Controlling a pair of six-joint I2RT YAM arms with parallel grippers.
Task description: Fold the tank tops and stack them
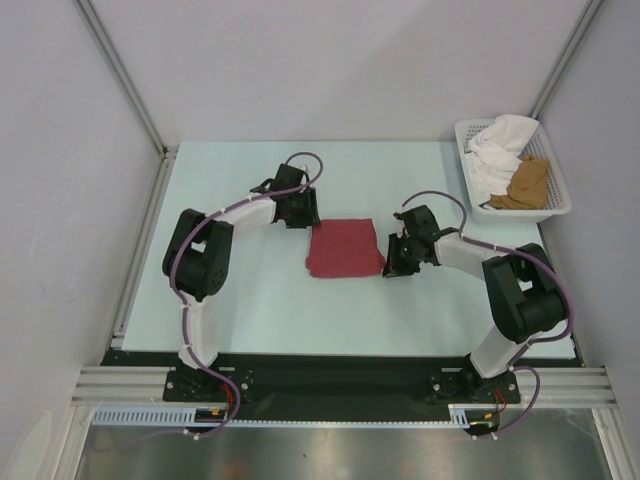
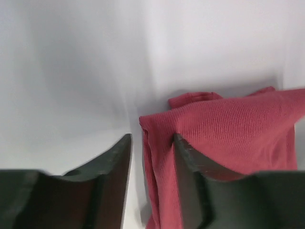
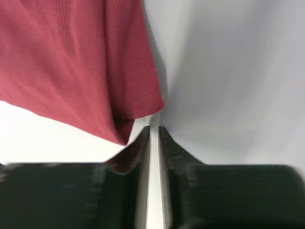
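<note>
The dark red tank top lies folded into a rough square mid-table. My left gripper is at its far left corner; in the left wrist view the jaws stand apart, with the cloth's folded edge between them and the right finger over the cloth. My right gripper is at the top's right edge; in the right wrist view the jaws are almost together with nothing between them, just off the cloth's corner. The tan-brown tank top lies bunched in the basket.
A white mesh basket stands at the far right corner, also holding a crumpled white cloth. Grey walls with metal frame posts close in the table on three sides.
</note>
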